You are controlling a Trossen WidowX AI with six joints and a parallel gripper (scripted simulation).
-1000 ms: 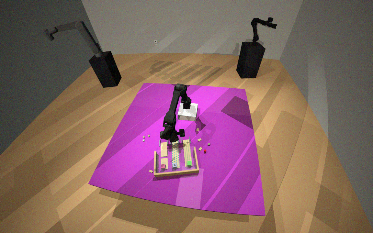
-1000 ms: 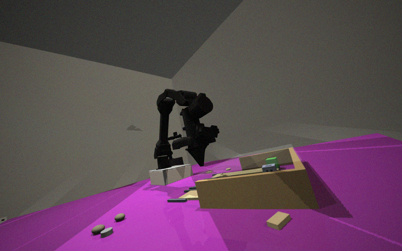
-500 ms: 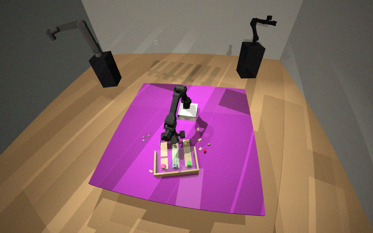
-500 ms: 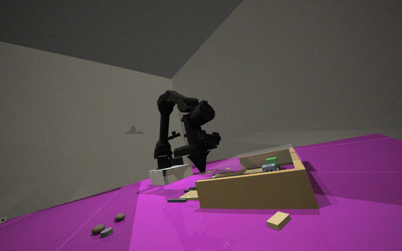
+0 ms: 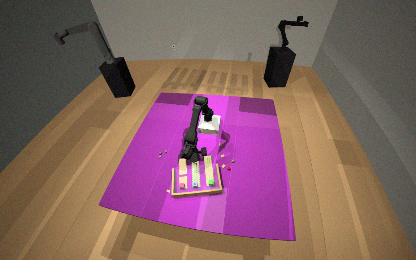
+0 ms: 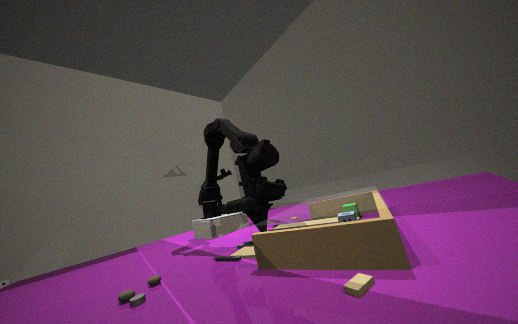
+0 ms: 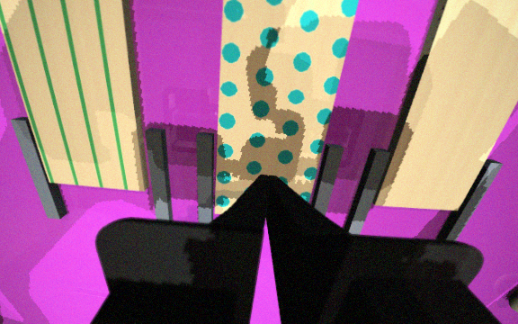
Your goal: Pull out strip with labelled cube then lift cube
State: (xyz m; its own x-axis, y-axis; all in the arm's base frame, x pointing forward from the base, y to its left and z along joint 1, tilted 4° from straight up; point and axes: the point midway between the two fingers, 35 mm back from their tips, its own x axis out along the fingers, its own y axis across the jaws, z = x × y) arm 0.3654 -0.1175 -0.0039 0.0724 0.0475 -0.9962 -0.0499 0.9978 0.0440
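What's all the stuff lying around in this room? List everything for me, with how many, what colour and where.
Mat: one, magenta, on the wooden floor.
Tray: one, tan, open toward the arm, on the mat.
Dotted strip: one, cream with teal dots, middle lane.
Striped strip: one, cream with green lines, beside it.
Plain strip: cream, other side, in two pieces with a gap.
Cubes: three at the tray's closed end, pink, blue-grey, green.
Rails: six, grey, flanking the strip ends.
Pebbles: grey, several, scattered on the mat.
Wooden blocks: tan, several, scattered.
Red bead: one, near the tray.
Pedestals: two, black, far corners, each carrying an arm.
Arm: one, black, on a white base.
Pincer: one, black, shut, tips at the dotted strip's end.
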